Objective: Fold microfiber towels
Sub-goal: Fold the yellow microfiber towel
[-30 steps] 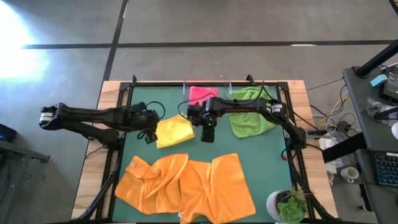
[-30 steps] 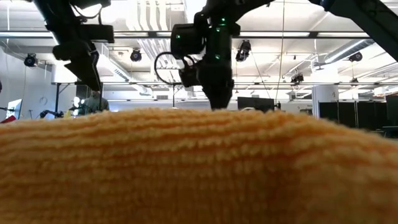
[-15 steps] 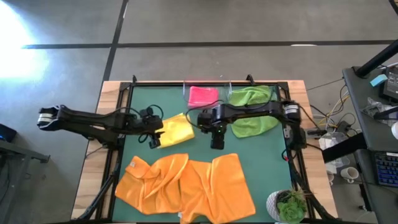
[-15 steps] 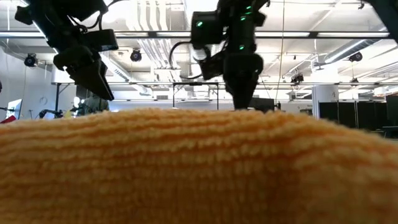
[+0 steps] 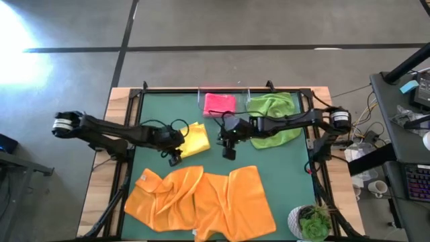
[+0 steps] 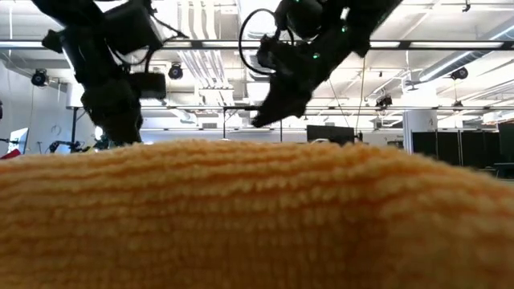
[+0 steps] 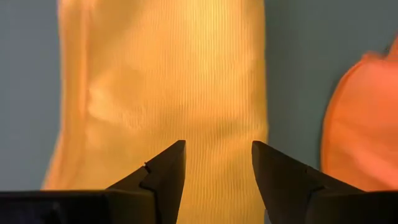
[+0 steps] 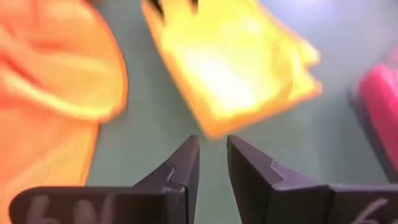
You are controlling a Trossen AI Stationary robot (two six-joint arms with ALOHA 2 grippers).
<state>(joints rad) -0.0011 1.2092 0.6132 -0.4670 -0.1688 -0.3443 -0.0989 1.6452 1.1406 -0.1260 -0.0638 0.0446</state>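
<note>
Both arms have swung inward: the left gripper (image 5: pixel 176 159) now hovers, fingers parted and empty, over the yellow towel (image 5: pixel 193 138); the right gripper (image 5: pixel 228 152) waits nearby on the other side, fingers narrowly apart, empty.

Looks like a big open robotics lab: exposed ceiling ducts (image 6: pixel 201 24), hanging lights (image 6: pixel 178 71), concrete floor (image 5: pixel 222 23), and a cluttered desk with cables (image 5: pixel 366 111) right beside the bench (image 5: pixel 121 101).

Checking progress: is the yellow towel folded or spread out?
Folded: the yellow towel lies as a small compact rectangle, its stacked layered edges showing in the right wrist view.
</note>
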